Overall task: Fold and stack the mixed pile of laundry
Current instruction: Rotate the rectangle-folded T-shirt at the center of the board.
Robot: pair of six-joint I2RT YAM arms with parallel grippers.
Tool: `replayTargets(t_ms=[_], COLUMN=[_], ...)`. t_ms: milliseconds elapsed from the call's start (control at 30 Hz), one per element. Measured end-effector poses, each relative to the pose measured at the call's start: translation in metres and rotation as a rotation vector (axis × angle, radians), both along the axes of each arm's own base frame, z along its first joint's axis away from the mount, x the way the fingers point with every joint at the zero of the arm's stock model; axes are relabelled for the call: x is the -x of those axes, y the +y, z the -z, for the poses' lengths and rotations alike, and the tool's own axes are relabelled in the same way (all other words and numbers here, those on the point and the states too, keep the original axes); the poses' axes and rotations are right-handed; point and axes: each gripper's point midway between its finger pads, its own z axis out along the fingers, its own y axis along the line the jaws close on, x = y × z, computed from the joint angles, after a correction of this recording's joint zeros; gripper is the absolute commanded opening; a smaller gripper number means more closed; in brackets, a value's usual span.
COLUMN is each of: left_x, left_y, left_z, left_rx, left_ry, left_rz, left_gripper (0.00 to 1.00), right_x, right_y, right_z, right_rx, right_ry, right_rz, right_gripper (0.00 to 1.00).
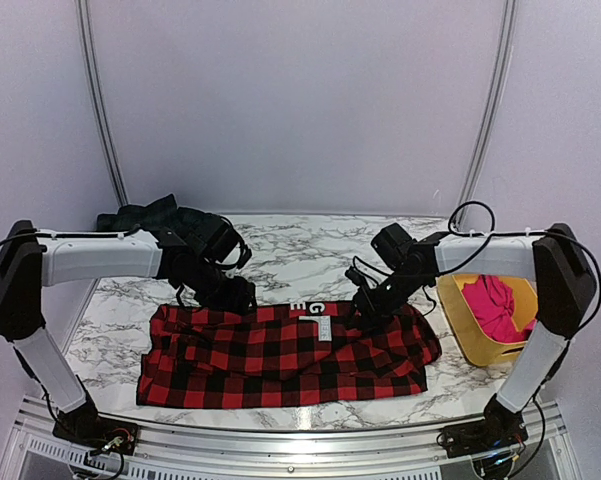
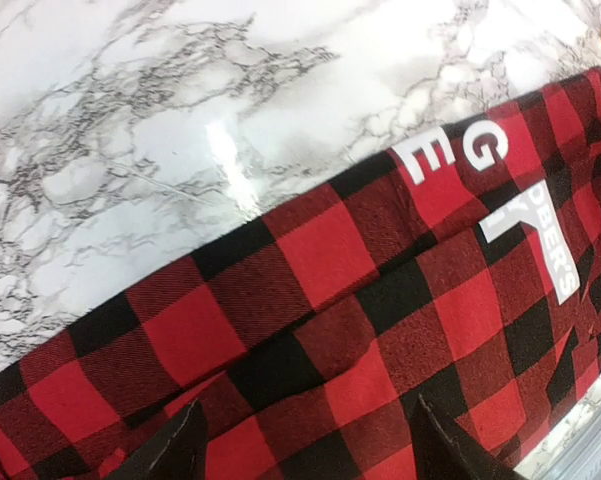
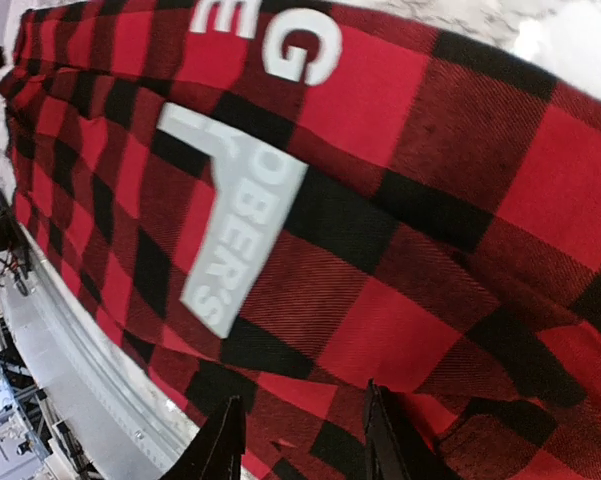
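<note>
Marble table [image 1: 300, 250], far right: yellow tub [image 1: 458, 325] with magenta-pink garment [image 1: 492, 305] inside.

The red-and-black checked garment [image 1: 280, 355] is matt woven cloth with a fine twill rib and a slightly fuzzy nap. Its white letters [image 3: 242, 225] look like smooth, flat print. The marble-patterned table top [image 2: 180, 130] is glossy and throws back glare. The yellow tub [image 1: 460, 328] is smooth plastic, and the magenta garment [image 1: 495, 305] is soft matt cloth.
</note>
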Motion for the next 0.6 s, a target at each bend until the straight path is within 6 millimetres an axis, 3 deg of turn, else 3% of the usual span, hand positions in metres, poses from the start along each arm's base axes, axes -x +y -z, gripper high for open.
replayTargets(t_ms=[233,333,467,600], left_x=[-0.012,-0.012,-0.008,-0.008], left_y=[0.025,0.034,0.047,0.051], left_z=[-0.017,-0.015,-0.009,-0.01], left_rx=[-0.001,-0.016,-0.041,-0.048], left_ry=[-0.053,-0.055,-0.049,-0.055], left_rz=[-0.082,-0.11,-0.142,-0.161], left_gripper=[0.74,0.75,0.75,0.75], right_x=[0.016,0.003,-0.029,-0.1], right_y=[-0.044,-0.056,-0.061,-0.042], right_z=[0.057,0.057,0.057,0.056], right_rx=[0.15,0.137,0.16,0.195], right_ry=[0.091,0.08,0.041,-0.063], right_rz=[0.06,0.093,0.102,0.08], right_gripper=[0.36,0.36,0.34,0.33])
